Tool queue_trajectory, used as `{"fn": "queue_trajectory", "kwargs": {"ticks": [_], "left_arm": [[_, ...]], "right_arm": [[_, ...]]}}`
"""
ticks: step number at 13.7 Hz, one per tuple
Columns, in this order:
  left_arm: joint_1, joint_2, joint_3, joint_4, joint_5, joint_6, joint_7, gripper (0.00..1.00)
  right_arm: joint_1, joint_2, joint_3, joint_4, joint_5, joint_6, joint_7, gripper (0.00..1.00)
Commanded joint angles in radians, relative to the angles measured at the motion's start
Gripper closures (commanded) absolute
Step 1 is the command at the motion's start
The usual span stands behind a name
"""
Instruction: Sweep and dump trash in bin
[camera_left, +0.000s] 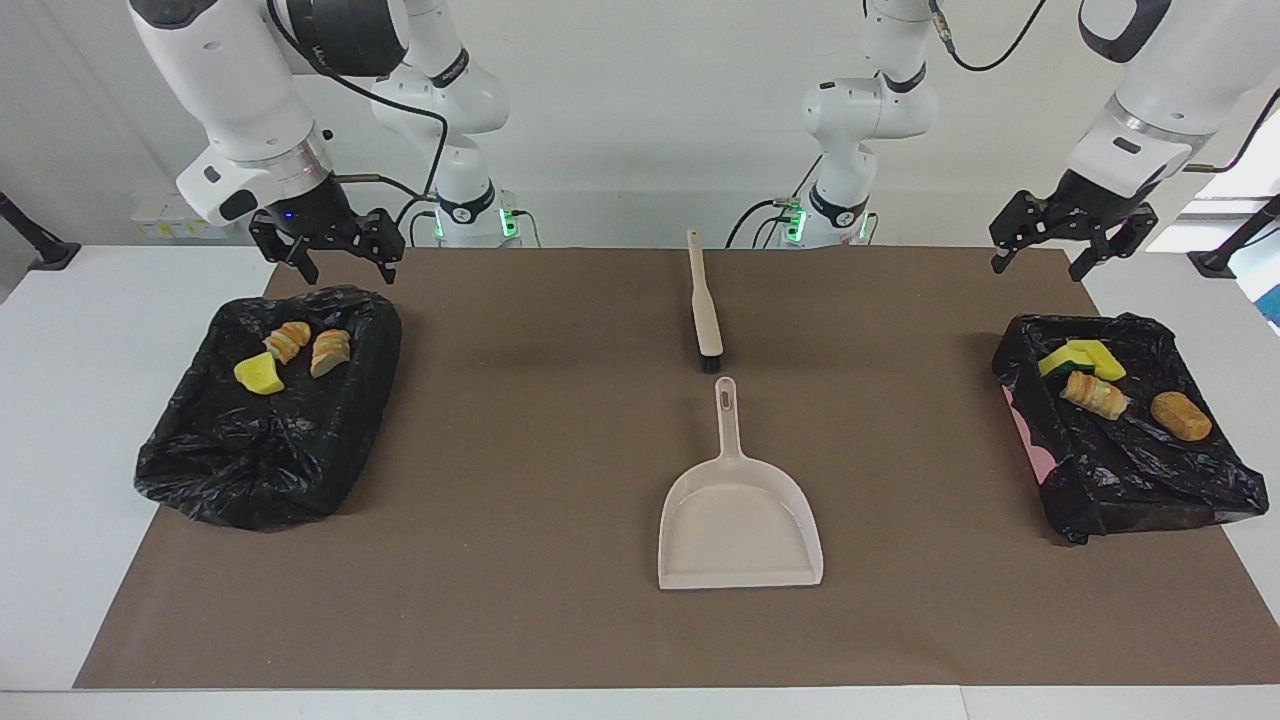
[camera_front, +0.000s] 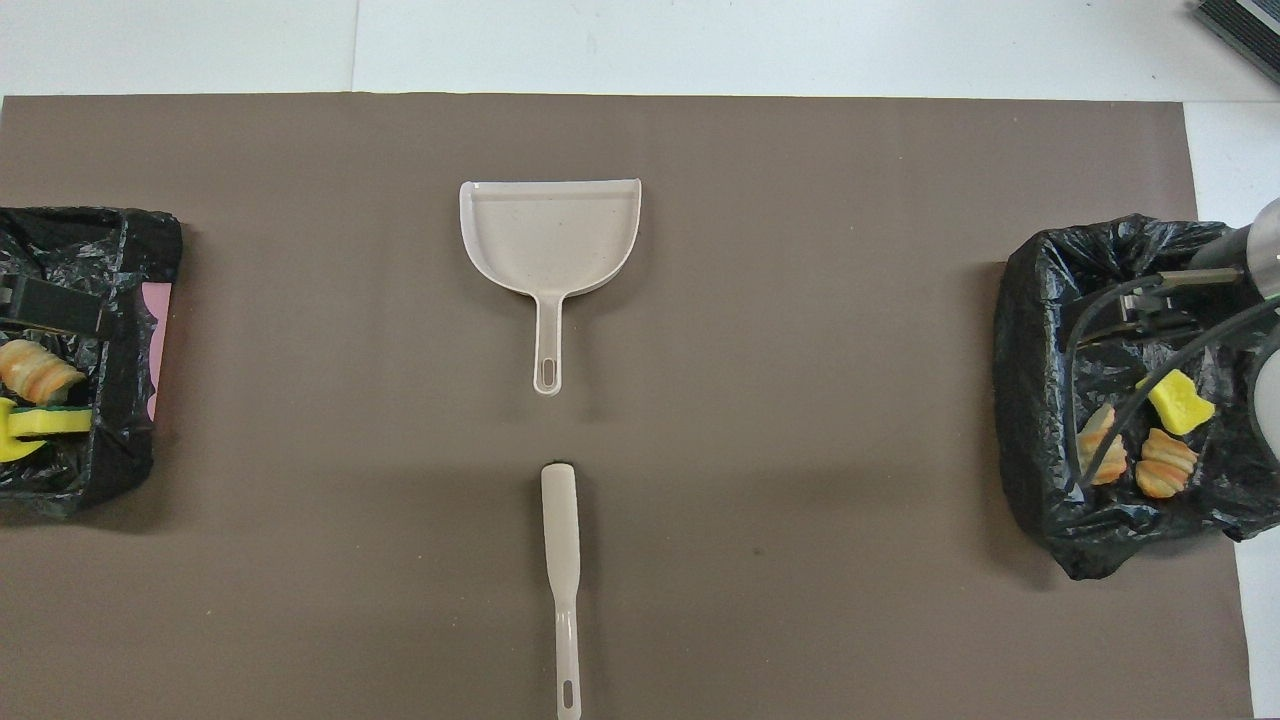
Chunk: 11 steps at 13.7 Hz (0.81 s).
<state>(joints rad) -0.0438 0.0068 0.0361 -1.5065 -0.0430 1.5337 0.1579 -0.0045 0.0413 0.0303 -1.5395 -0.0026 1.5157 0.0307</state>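
The trash lies in two bins lined with black bags. The bin (camera_left: 270, 470) at the right arm's end holds a yellow sponge piece (camera_left: 258, 375) and two bread-like pieces (camera_left: 330, 352). The bin (camera_left: 1150, 490) at the left arm's end holds a yellow-green sponge (camera_left: 1080, 358), a tan flaky piece (camera_left: 1095, 395) and an orange-brown lump (camera_left: 1180, 415). My right gripper (camera_left: 343, 262) hangs open and empty over the first bin's robot-side rim. Raised above the mat's corner by the second bin, my left gripper (camera_left: 1040, 265) is open and empty.
A beige dustpan (camera_left: 740, 520) lies mid-mat, handle pointing toward the robots. A beige brush (camera_left: 703, 305) lies in line with it, nearer the robots, bristle end next to the handle. The brown mat (camera_left: 520, 450) covers the white table.
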Motion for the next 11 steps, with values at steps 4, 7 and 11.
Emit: {"fn": "queue_trajectory", "kwargs": {"ticks": [4,7,11], "left_arm": [[0.004,-0.076,0.002,-0.06,-0.018,-0.024,0.005,0.0],[0.001,-0.074,0.001,-0.058,-0.008,-0.023,0.003,0.0],[0.002,-0.076,-0.001,-0.06,-0.006,-0.023,0.005,0.0]], "right_arm": [[-0.006,-0.004,0.0,-0.007,-0.008,0.015,0.018,0.0],[-0.006,-0.001,0.0,-0.002,-0.008,0.015,0.017,0.0],[-0.006,-0.003,-0.001,-0.004,-0.008,0.015,0.018,0.0]]}}
